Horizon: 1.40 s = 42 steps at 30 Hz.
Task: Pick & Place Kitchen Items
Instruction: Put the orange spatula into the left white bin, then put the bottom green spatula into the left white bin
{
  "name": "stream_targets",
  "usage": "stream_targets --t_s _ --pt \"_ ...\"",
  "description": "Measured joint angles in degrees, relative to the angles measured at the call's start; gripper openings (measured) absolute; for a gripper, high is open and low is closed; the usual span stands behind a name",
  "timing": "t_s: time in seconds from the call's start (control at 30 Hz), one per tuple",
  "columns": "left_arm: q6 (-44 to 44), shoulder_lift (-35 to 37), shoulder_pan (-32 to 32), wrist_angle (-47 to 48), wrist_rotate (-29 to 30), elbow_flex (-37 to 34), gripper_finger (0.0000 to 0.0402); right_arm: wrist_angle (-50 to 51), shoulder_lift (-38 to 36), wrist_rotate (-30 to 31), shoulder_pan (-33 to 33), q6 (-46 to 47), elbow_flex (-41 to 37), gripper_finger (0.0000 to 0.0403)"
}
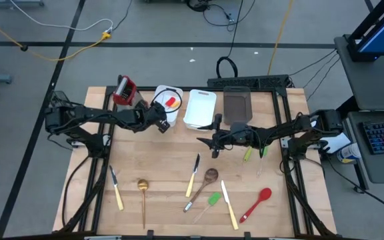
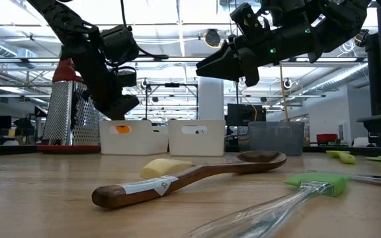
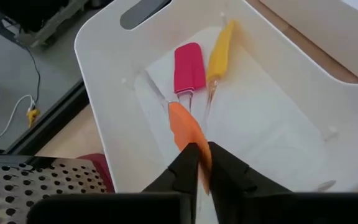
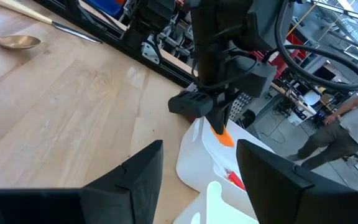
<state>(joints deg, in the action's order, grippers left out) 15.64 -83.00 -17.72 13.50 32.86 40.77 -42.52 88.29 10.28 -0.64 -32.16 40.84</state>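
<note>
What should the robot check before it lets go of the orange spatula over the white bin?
1. Left gripper is above the white bin: ok.
2. Orange spatula sits between its fingers: ok.
3. Landing spot beside the red spatula and yellow spatula is free: ok.
4. Fingers fully released: not ok, they are close together around the spatula.
5. Right gripper is open and away from the bin: ok.

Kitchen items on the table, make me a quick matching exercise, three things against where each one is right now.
Things:
1. orange spatula
2. red spoon
3. gold ladle

Places:
A. on the bare wood near the table's front right
B. on the bare wood near the table's front left
C. over the left white bin, between the left gripper fingers

Pairs: 1-C, 2-A, 3-B
</note>
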Motion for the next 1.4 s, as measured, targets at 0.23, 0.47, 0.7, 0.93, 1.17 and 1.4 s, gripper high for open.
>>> stream_targets --t_s 0.23,0.47,0.7,0.93,1.17,1.4 --pt "-0.1 0.0 0.0 -0.2 0.2 0.0 0.0117 2.9 0.0 0.0 0.0 3.6 0.0 0.0196" --pt "-0.1 0.0 0.0 -0.2 0.2 0.0 0.0173 8.7 0.0 0.1 0.0 6.5 0.0 0.0196" --pt "-0.3 0.0 0.0 -0.3 0.2 0.0 0.0188 10.1 0.0 0.1 0.0 7.5 0.0 0.0197" --pt "-1.2 0.0 0.1 -0.5 0.1 0.0 0.0189 13.8 0.0 0.1 0.0 7.5 0.0 0.0197" --pt "-3.9 2.4 0.7 -2.7 -0.3 -0.1 0.0189 18.1 0.0 0.2 0.0 7.5 0.0 0.0197" --pt "-5.5 5.6 3.0 -6.6 -0.2 -0.1 0.0189 19.8 0.0 0.1 0.9 7.5 0.0 0.0196"
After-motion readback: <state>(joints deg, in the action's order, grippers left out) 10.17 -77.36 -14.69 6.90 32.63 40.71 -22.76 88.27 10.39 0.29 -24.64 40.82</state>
